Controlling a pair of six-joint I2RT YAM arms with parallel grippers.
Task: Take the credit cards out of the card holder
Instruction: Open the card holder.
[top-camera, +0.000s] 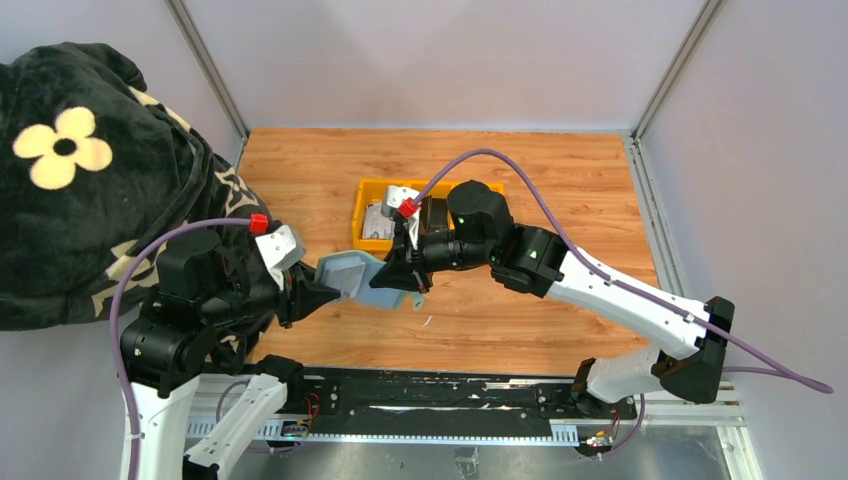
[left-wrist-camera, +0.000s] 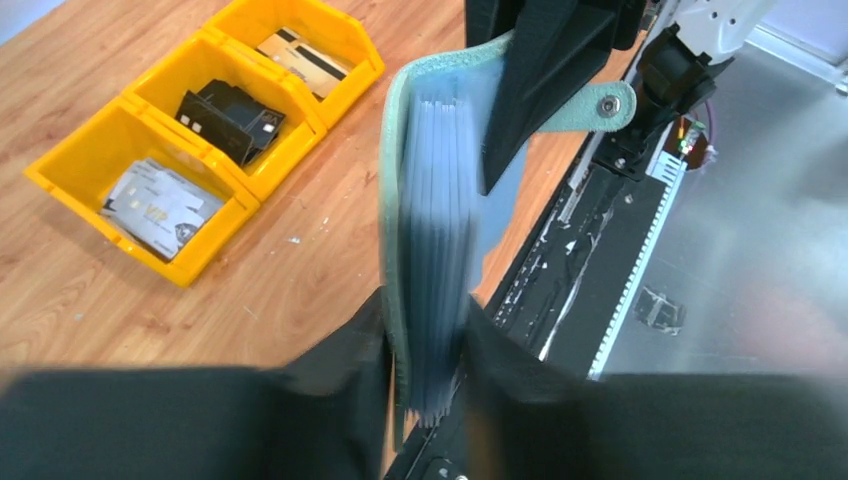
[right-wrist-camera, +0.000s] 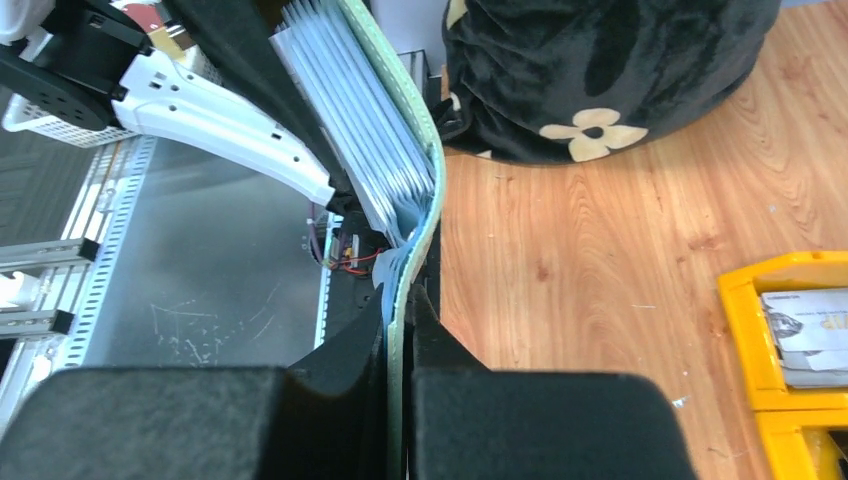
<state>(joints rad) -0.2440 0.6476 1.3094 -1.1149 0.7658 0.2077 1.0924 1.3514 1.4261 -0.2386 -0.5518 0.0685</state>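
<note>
Card holder (top-camera: 352, 275): was sage-green outside, with pale grey-blue pockets inside.
Cards (left-wrist-camera: 160, 205): were silver-grey, black, and beige with a dark stripe.
Tray (left-wrist-camera: 190, 148): was yellow.
Table (left-wrist-camera: 90, 290): showed orange-brown wood grain.
Blanket (top-camera: 80, 170): was black with cream flowers.

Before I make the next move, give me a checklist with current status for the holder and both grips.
1. The left gripper is opening around the holder at its pocket stack: ok.
2. The right gripper is shut on the green cover: ok.
3. The holder is held up in the air, with the pockets stacked close together: ok.
4. Pockets emptied: cannot tell, as they only show edge-on.
5. A gripper is free to pull: not ok, the right is holding the holder and the left is still opening.
6. The tray has cards in all three bins: ok.
</note>
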